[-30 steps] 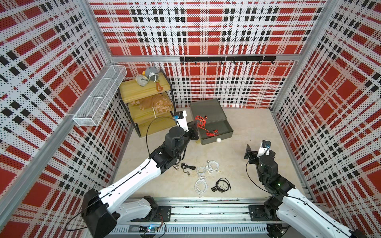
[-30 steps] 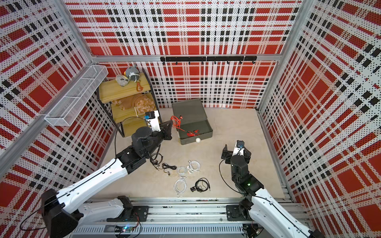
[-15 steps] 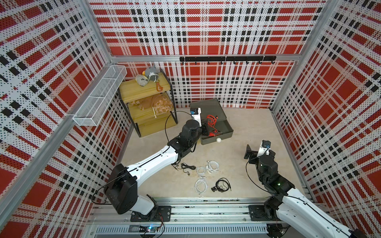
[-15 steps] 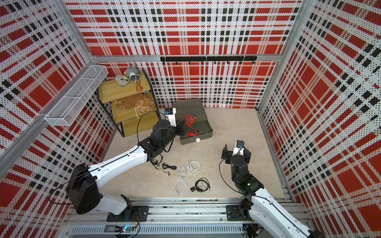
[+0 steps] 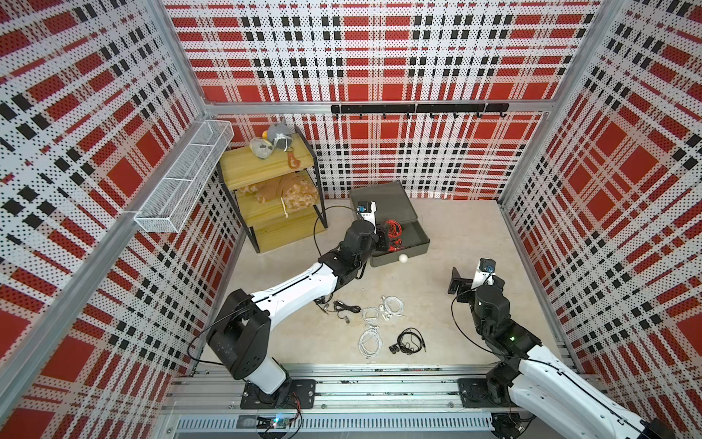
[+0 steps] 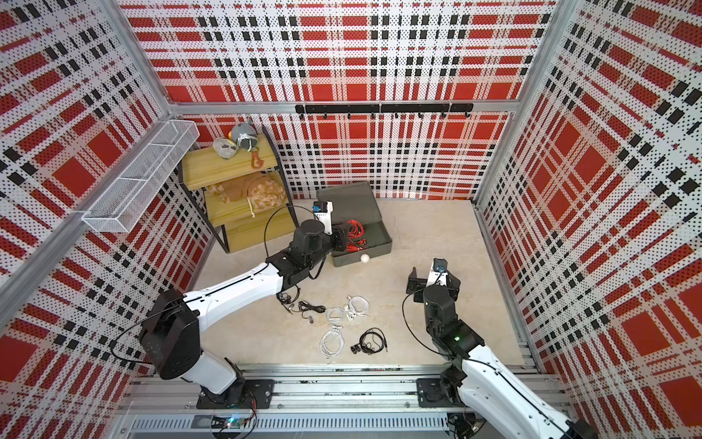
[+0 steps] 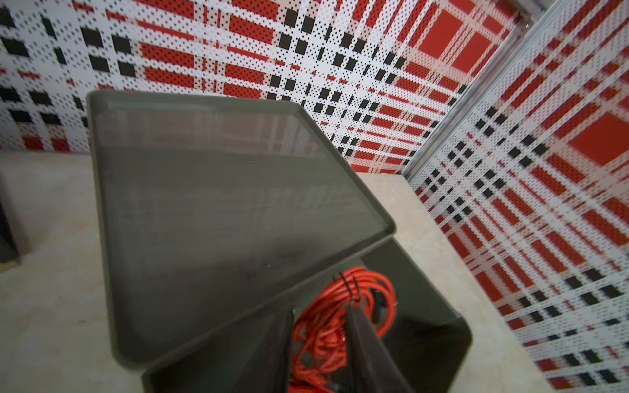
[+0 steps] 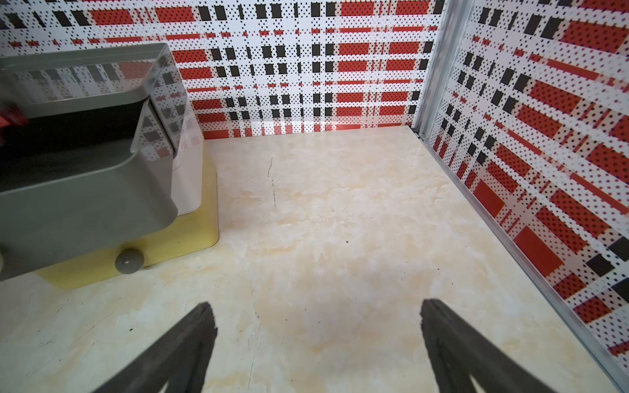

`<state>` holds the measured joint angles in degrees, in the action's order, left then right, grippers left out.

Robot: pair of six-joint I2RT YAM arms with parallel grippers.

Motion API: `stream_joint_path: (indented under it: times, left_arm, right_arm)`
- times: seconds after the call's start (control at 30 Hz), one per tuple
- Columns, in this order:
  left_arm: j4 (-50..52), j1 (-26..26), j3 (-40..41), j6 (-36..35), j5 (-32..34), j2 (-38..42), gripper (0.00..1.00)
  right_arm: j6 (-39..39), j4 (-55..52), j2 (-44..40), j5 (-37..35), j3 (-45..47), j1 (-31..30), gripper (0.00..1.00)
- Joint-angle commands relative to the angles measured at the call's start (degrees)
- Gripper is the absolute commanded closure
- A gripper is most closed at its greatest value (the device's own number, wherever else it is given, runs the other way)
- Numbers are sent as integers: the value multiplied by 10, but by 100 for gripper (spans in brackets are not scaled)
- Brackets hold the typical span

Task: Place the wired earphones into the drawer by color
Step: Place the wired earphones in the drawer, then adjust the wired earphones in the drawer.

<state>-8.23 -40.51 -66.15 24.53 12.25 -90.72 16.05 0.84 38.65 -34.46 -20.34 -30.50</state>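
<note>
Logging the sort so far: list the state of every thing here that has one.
Dark grey drawer: pulled open.
Mustard drawer: shut.
Left gripper: jaws parted, red earphones between them, over open drawer.
Right gripper: jaws wide open, empty.
White earphones and black earphones: loose on table.

Illumination was bright, even and diffuse in all views. Light fell from above: shadows on the pale floor (image 5: 456, 235) were soft and lay close under the left arm (image 5: 296, 289). Both top views were sharp, with the walls splayed outward toward the edges by wide-angle perspective. The left wrist view was softened by blur: the dark top of the drawer (image 7: 218, 190) was smeared, and the red earphones (image 7: 320, 337) and the fingers (image 7: 367, 347) of the left gripper (image 7: 320, 306) were out of focus. The right wrist view was crisper; the drawer's glossy side mirrored the plaid wall (image 8: 306, 68), and the near fingers (image 8: 177, 350) of the right gripper (image 8: 316, 303) were blurred.
</note>
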Motion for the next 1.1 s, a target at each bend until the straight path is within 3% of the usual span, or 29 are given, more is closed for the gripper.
stream_joint_path:
  times: [0.0, 0.27, 0.37, 0.77, 1.07]
  left_arm:
    - [-7, 4, -10, 1, -4, 14, 52]
    - [-60, 13, 67, 12, 7, 96, 11]
    - [-101, 23, 120, 20, -3, 139, 0]
    - [-128, 67, 225, 39, -69, 222, 1]
    - [-57, 61, 130, 55, -117, 172, 1]
  right_arm:
    - [-13, 20, 1, 45, 4, 4, 0]
    - [-35, 36, -3, 163, -3, 4, 0]
    - [-36, 33, 6, 211, -13, 4, 0]
    - [2, 10, 77, 295, -89, 4, 0]
    - [41, -5, 126, 294, -132, 4, 0]
